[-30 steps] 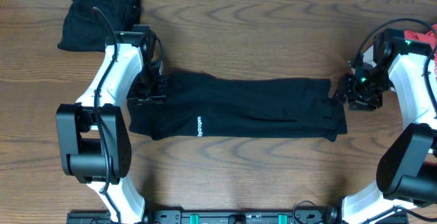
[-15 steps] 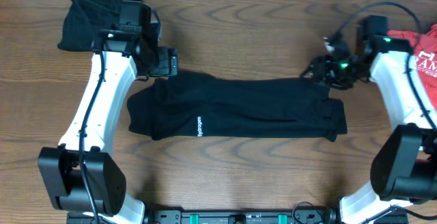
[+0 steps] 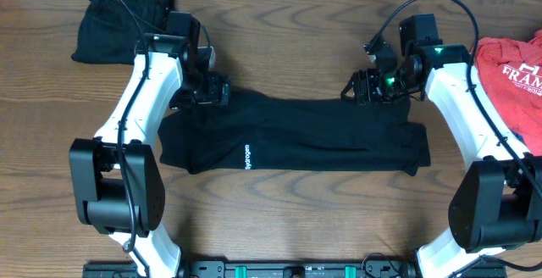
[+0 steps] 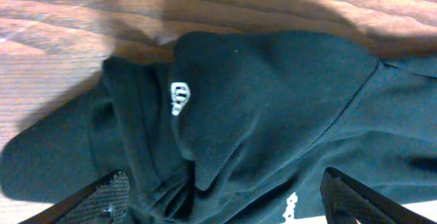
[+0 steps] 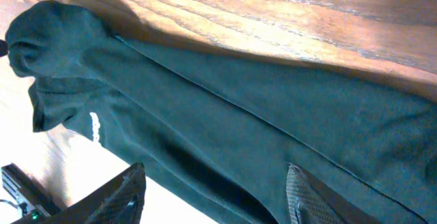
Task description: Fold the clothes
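1. A long black top (image 3: 313, 134) lies flat in the middle of the wood table (image 3: 296, 227). It is folded into a wide strip that runs from left to right.
2. White letters (image 3: 246, 157) sit near the front edge of the top, close to its left end.
3. The left gripper (image 3: 215, 89) is over the back left corner of the top.
4. In the left wrist view, its two fingers (image 4: 109, 198) stand far apart. Nothing is pinched between them, so this gripper holds nothing.
5. Under those fingers the cloth is bunched in soft folds. A small white logo (image 4: 179, 98) shows on it.
6. The right gripper (image 3: 362, 86) is over the back edge of the top, nearer its right end.
7. In the right wrist view, its fingers (image 5: 121, 198) are also apart. They grip nothing. I cannot tell if they touch the cloth.
8. Below them the black cloth lies stretched out, with a long seam running across it.
9. A black heap (image 3: 123, 15) of cloth sits at the back left of the table. It is apart from the long top, just behind the left arm.
10. A red tee (image 3: 504, 62) with white letters lies at the right edge of the table. The edge of the picture cuts part of it off.
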`<state>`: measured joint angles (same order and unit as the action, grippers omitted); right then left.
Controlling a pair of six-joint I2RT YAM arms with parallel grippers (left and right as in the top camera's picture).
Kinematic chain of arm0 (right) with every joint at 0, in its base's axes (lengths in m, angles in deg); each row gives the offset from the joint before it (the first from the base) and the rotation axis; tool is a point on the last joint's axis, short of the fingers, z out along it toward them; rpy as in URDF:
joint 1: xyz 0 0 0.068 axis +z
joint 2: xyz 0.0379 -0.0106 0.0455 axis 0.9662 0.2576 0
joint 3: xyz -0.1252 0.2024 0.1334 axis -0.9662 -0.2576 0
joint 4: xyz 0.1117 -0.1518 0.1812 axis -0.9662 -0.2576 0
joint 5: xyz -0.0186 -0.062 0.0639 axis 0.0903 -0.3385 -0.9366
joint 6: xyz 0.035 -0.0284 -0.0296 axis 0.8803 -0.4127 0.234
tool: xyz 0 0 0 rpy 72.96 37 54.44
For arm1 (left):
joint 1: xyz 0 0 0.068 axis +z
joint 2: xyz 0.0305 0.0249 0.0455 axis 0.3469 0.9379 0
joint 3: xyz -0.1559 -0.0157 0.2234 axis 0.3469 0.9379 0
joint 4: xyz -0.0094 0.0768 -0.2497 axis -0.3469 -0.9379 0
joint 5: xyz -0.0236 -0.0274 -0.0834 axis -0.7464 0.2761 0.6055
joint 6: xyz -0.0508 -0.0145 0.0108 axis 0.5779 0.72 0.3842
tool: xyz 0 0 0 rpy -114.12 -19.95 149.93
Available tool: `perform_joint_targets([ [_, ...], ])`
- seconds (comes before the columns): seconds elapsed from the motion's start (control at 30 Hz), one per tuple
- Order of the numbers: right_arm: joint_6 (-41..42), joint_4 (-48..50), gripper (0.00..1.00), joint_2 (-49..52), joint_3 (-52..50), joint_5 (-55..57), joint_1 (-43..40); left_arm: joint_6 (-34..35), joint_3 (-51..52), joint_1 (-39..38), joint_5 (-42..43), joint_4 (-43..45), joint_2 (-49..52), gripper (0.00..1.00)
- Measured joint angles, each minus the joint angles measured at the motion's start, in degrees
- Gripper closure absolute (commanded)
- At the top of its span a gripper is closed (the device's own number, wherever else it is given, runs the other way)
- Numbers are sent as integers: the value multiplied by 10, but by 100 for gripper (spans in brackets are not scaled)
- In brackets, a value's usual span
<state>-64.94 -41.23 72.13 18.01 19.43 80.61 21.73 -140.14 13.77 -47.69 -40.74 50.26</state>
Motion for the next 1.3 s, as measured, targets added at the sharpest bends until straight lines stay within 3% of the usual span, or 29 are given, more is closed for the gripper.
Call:
perform_joint_targets([
  [0.63,0,3,37,0,0,2,0,-23,2,0,86,0,40,11],
  [0.73,0,3,40,0,0,2,0,-23,5,0,98,-4,42,19],
  [0.93,4,3,63,0,0,2,0,-24,11,0,107,-28,42,58],
  [1.13,5,1,64,0,0,2,0,-33,13,0,108,-50,42,92],
  [1.3,5,-3,64,0,0,2,0,-38,13,0,84,-90,42,94],
])
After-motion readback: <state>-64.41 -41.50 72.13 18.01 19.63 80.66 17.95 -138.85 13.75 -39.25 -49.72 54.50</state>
